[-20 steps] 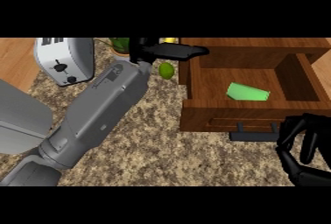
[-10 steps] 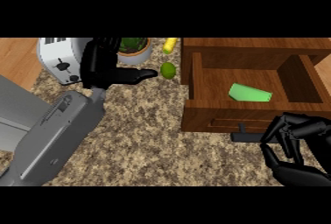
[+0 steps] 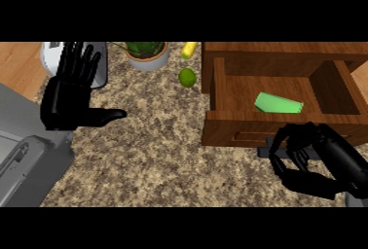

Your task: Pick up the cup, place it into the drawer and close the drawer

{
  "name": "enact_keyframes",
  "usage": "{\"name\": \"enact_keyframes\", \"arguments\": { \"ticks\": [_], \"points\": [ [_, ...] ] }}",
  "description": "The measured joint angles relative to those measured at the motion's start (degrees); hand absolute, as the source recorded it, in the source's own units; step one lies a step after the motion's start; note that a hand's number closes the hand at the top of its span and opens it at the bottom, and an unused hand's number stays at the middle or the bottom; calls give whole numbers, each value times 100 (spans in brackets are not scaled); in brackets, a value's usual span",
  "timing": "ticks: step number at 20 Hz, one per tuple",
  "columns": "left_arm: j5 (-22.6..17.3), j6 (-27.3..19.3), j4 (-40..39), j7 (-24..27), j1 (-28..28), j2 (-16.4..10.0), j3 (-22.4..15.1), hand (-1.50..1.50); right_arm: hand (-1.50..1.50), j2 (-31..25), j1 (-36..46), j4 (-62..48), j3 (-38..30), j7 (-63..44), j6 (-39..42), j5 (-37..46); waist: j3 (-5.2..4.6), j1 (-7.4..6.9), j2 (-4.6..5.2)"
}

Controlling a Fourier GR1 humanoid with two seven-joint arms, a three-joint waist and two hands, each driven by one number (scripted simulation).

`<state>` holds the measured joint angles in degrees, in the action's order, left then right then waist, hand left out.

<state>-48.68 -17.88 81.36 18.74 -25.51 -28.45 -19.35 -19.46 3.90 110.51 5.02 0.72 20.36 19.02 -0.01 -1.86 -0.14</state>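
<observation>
We see the green plastic cup (image 3: 278, 103) lying inside the open brown wooden drawer (image 3: 237, 132) at right, so only closing remains: our right hand (image 3: 322, 158) curls empty-fingered at its front, our left hand (image 3: 66, 98) rests straight-fingered upper left.

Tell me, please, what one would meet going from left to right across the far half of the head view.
Left hand, open with its fingers up → potted plant → green fruit → open drawer → green cup lying inside it.
</observation>
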Motion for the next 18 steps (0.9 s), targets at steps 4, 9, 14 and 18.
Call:
{"name": "enact_keyframes", "arguments": {
  "ticks": [4, 9, 14, 18],
  "points": [
    [4, 261, 305, 147, 618, -159, 131, -150, 150, 20, 150, -544, 510, 306, -350, 1014, 1, 21, 9],
    [-57, 724, 433, 159, 1112, -384, 506, -150, -150, 272, 568, -1720, 839, 699, -865, 1840, 1, 65, 20],
    [-39, 1252, 392, 237, 1527, -478, 891, -150, -150, 441, 1061, -2874, 854, 920, -1132, 2316, 1, 99, 22],
    [52, 1584, 188, 301, 1658, -379, 1091, -150, -150, 539, 1566, -3949, 750, 1230, -1344, 2590, 1, 114, 27]
  ]
}}
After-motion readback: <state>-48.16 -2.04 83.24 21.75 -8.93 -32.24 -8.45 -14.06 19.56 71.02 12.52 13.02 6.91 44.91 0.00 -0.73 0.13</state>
